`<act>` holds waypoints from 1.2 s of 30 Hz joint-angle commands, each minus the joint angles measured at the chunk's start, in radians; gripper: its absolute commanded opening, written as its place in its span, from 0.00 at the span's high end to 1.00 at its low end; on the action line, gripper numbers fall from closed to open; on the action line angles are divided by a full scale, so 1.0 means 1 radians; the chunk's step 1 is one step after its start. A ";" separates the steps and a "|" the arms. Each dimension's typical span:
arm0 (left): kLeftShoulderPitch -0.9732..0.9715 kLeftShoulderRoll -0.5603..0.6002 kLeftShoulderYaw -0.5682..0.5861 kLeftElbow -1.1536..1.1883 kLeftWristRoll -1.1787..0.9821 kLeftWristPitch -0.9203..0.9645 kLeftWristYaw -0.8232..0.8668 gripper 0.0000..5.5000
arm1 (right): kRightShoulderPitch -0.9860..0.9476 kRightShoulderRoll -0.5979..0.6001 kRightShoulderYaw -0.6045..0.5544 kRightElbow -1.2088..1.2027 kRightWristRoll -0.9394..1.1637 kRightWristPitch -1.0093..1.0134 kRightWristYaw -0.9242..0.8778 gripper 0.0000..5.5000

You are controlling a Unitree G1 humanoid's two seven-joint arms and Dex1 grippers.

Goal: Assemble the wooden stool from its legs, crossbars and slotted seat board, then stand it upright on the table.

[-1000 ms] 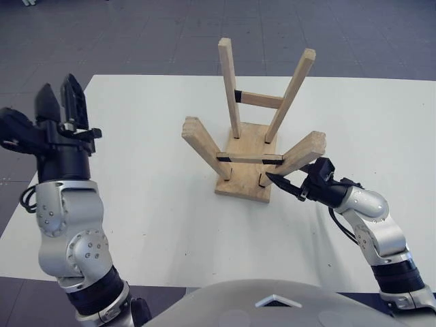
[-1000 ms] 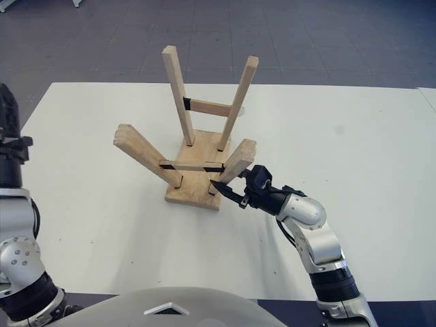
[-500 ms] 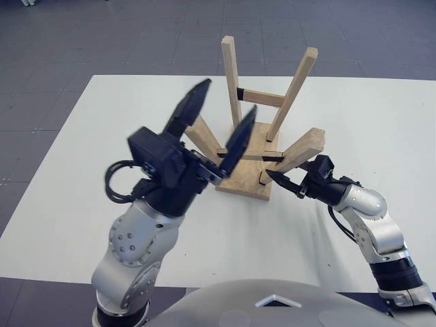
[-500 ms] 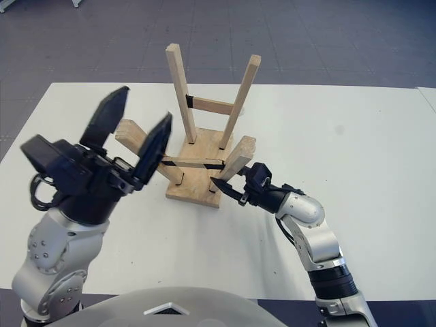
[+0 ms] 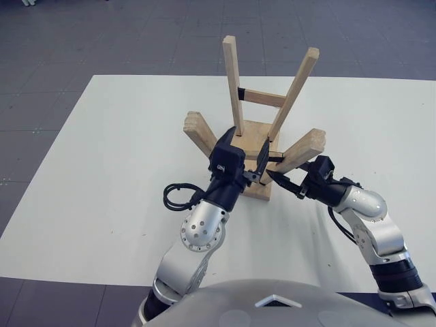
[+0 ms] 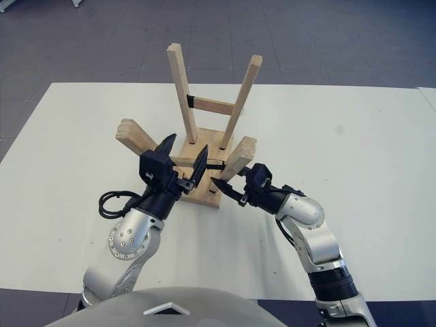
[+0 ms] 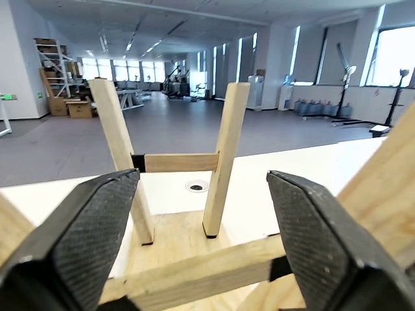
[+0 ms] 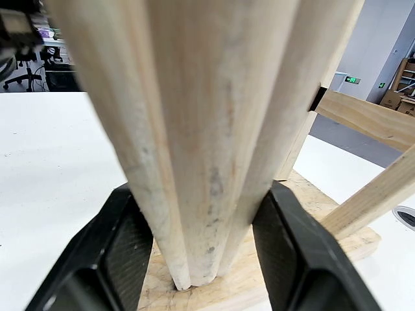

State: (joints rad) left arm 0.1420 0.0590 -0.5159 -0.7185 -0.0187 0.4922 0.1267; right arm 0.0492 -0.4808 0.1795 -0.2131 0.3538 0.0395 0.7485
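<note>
The wooden stool stands upside down, its seat board (image 5: 253, 134) flat on the white table (image 5: 102, 170) and its legs pointing up. A crossbar (image 5: 263, 99) joins the two far legs. Another crossbar (image 7: 194, 269) joins the two near, splayed legs. My left gripper (image 6: 184, 157) is open at the stool's near side, its fingers (image 7: 84, 240) spread wide above that near crossbar. My right gripper (image 5: 279, 178) is shut on the near right leg (image 5: 304, 148) close to its base, with the pads (image 8: 123, 253) pressing both sides of the leg (image 8: 207, 129).
The table spreads wide to the left, right and front of the stool. Its far edge lies just behind the far legs, with grey floor beyond. A black cable (image 5: 178, 197) loops beside the left forearm.
My left arm has swung down from its raised spot at the far left to the stool, its open gripper now over the near crossbar. The right gripper and the stool have kept still.
</note>
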 commanded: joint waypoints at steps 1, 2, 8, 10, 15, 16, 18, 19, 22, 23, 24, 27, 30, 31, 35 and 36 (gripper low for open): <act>-0.064 -0.117 0.008 -0.011 0.002 0.062 0.041 0.34 | 0.036 -0.017 0.011 0.041 -0.059 0.042 -0.012 0.61; -0.082 -0.133 0.010 -0.026 0.003 0.079 0.050 0.34 | 0.038 -0.017 0.011 0.038 -0.058 0.042 -0.013 0.61; -0.229 -0.218 -0.024 -0.192 -0.039 0.231 0.092 0.34 | 0.046 -0.012 0.016 0.029 -0.058 0.044 -0.021 0.61; -0.242 -0.221 -0.028 -0.205 -0.060 0.262 0.101 0.34 | 0.047 -0.011 0.018 0.026 -0.058 0.046 -0.023 0.61; -0.117 -0.127 -0.011 -0.006 -0.124 0.404 0.074 0.34 | 0.049 -0.009 0.023 0.022 -0.054 0.048 -0.024 0.61; -0.085 -0.100 -0.003 0.042 -0.139 0.441 0.059 0.34 | 0.049 -0.010 0.023 0.019 -0.052 0.049 -0.024 0.61; -0.029 -0.051 0.027 0.148 -0.151 0.454 0.035 0.34 | 0.052 -0.011 0.023 0.014 -0.050 0.051 -0.025 0.61; -0.011 -0.032 0.034 0.191 -0.148 0.445 0.022 0.34 | 0.053 -0.011 0.023 0.013 -0.050 0.051 -0.026 0.61; 0.022 0.007 0.040 0.304 -0.129 0.404 -0.008 0.34 | 0.048 -0.008 0.026 0.018 -0.051 0.050 -0.028 0.61; 0.029 0.013 0.037 0.320 -0.122 0.391 -0.013 0.34 | 0.047 -0.006 0.027 0.019 -0.052 0.049 -0.029 0.61; 0.033 0.016 0.032 0.323 -0.116 0.381 -0.016 0.34 | 0.046 -0.006 0.027 0.018 -0.052 0.049 -0.029 0.61; 0.042 0.018 0.024 0.295 -0.100 0.347 -0.022 0.34 | 0.049 -0.006 0.029 0.013 -0.052 0.048 -0.029 0.61; 0.026 -0.010 0.021 0.180 -0.128 0.304 -0.049 0.34 | 0.052 -0.010 0.042 0.018 -0.062 0.051 -0.024 0.61; 0.014 -0.022 0.020 0.136 -0.136 0.300 -0.054 0.34 | 0.049 -0.012 0.050 0.024 -0.069 0.055 -0.021 0.61; -0.013 -0.052 0.050 0.025 -0.144 0.324 -0.043 0.34 | 0.008 -0.042 0.092 0.064 -0.107 0.107 0.002 0.61; -0.005 -0.056 0.058 0.020 -0.151 0.337 -0.043 0.34 | -0.006 -0.051 0.103 0.078 -0.120 0.121 0.006 0.61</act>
State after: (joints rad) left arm 0.0829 0.0155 -0.4627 -0.7222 -0.1465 0.7420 0.0848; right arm 0.0299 -0.4905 0.2174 -0.2188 0.3338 0.0511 0.7346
